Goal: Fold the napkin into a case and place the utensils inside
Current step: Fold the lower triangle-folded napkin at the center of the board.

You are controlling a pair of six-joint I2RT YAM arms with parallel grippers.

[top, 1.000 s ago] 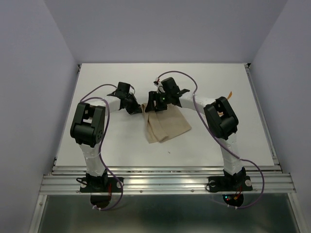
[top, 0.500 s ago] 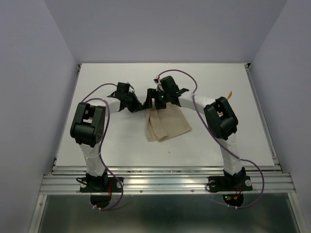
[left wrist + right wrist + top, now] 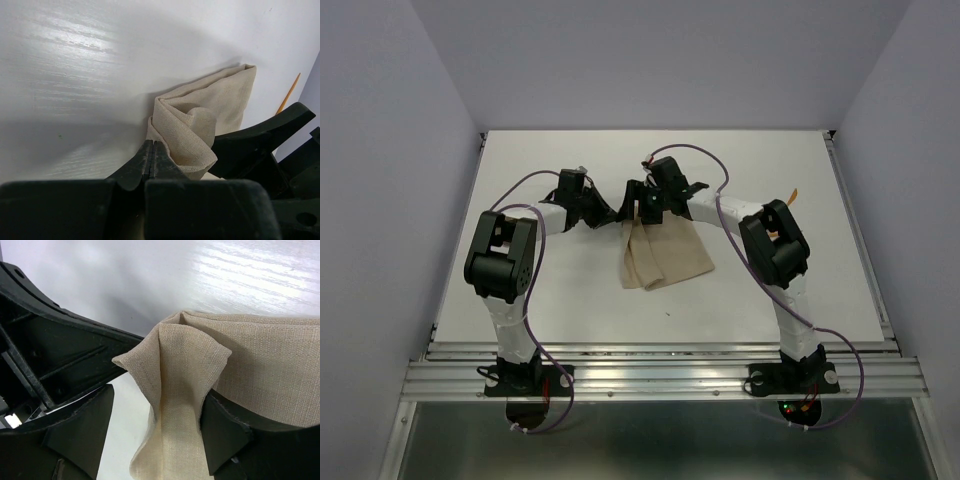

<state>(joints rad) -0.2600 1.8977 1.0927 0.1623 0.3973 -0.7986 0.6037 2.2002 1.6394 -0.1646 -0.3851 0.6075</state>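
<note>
Right now we are holding the napkin by its far-left corner; it is lying mid-table between the two arms, folded over but not yet looking like a narrow case. Our left gripper is pressing its jaws together, seemingly pinching a raised fold of cloth at the tips. Our right gripper is standing spread wide with that fold rising between its fingers, gripping nothing.

We are risking two things. The thin pinch may be slipping, letting the fold flop open. The grippers, crowding one corner, may be knocking each other or dragging the layers askew across the smooth table.

We are seeing bare surface left, near and far of the napkin, giving room to move. One orange utensil is lying far right by the table's right edge, well apart from the cloth; we are not finding the second.
</note>
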